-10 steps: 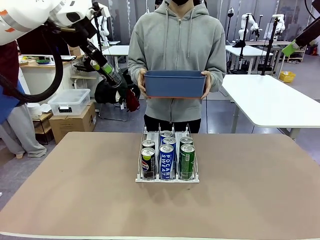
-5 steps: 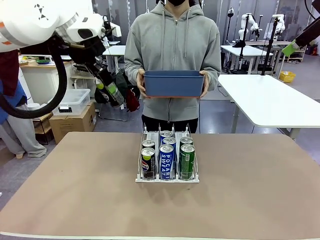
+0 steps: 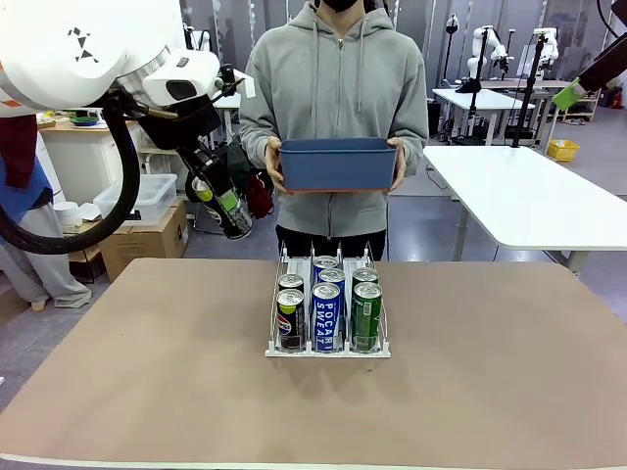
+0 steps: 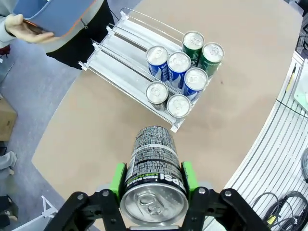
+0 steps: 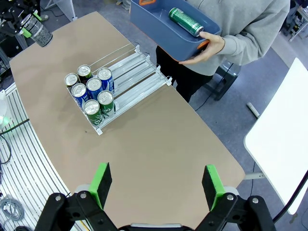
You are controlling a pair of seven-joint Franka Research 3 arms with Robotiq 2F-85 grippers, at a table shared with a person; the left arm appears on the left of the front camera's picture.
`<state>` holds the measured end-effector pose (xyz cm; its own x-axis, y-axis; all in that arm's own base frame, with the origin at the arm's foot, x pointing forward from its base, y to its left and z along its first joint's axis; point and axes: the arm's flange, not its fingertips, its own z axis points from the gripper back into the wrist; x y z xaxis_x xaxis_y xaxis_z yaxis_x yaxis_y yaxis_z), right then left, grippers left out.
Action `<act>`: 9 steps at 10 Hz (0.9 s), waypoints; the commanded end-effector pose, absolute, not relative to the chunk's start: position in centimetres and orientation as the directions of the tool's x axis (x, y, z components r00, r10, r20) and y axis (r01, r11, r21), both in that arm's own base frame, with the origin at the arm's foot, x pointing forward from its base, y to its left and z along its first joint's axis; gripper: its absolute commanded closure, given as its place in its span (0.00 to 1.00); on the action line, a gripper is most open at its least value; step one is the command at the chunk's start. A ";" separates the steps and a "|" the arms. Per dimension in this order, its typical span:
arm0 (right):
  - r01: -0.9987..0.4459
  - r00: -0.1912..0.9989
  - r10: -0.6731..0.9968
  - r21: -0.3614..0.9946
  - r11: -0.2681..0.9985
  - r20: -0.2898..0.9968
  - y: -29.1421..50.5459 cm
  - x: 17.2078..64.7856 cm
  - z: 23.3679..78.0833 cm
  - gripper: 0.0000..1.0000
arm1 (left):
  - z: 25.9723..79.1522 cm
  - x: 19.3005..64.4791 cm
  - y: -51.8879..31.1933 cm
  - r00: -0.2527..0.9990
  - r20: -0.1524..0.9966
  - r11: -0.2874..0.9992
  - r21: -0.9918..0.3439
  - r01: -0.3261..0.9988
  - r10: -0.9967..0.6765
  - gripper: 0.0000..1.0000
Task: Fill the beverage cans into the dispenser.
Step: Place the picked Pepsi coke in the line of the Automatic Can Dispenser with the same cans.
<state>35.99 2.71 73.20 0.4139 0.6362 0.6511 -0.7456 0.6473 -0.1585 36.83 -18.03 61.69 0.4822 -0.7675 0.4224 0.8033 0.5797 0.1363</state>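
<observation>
**A:** What is taking up the most room?

**B:** The brown bench [image 3: 490,392] is stretching right across. A person [image 3: 333,78] in a grey hoodie is standing at its far side and holding a blue bin [image 3: 338,164] at chest height, with a hand [image 5: 210,44] gripping each end.

**A:** Is anything lying in that bin?

**B:** One green can [image 5: 185,21] is lying on its side inside it.

**A:** And where is the dispenser sitting?

**B:** The dispenser [image 3: 328,352] is sitting in the middle of the bench, with its low front lip facing the robot's side. Seven beverage cans [image 3: 326,315] are standing upright in it and crowding toward that lip. Two dark ones are filling the left lane, three blue ones the middle lane, and two green ones the right lane.

**A:** What are the tools doing?

**B:** The left tool [image 3: 217,201] is hanging in the air up and to the left of the dispenser, well apart from it. It is clenching a dark can [image 4: 154,159] between its green pads [image 4: 118,179]. The can is tilting, with its silver top pointing back toward the wrist. The right tool [image 5: 156,185] is hovering high over the bench with its jaws spread wide, and it is gripping nothing.
</observation>
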 end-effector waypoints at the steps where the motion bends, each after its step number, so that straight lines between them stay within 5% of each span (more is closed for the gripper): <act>1: -0.746 0.414 0.637 -0.158 0.647 0.650 2.7 36.0 73.1 0.00 | 61.6 37.4 -17.7 0.492 0.439 0.595 0.131 0.793 -0.752 0.42; 6: -0.746 0.414 0.637 -0.158 0.647 0.650 2.7 36.0 73.1 0.00 | 61.9 37.1 -18.3 0.534 0.441 0.642 0.136 0.754 -0.721 0.42; 9: -0.746 0.414 0.637 -0.158 0.647 0.650 2.7 36.0 73.1 0.00 | 59.9 33.0 -19.7 0.577 0.486 0.711 0.144 0.688 -0.657 0.42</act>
<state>35.99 2.71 73.20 0.4139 0.6362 0.6511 -0.7456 0.6473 -0.1585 35.21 -19.64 61.01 0.5758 -0.6731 0.4641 0.7187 0.6873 0.1051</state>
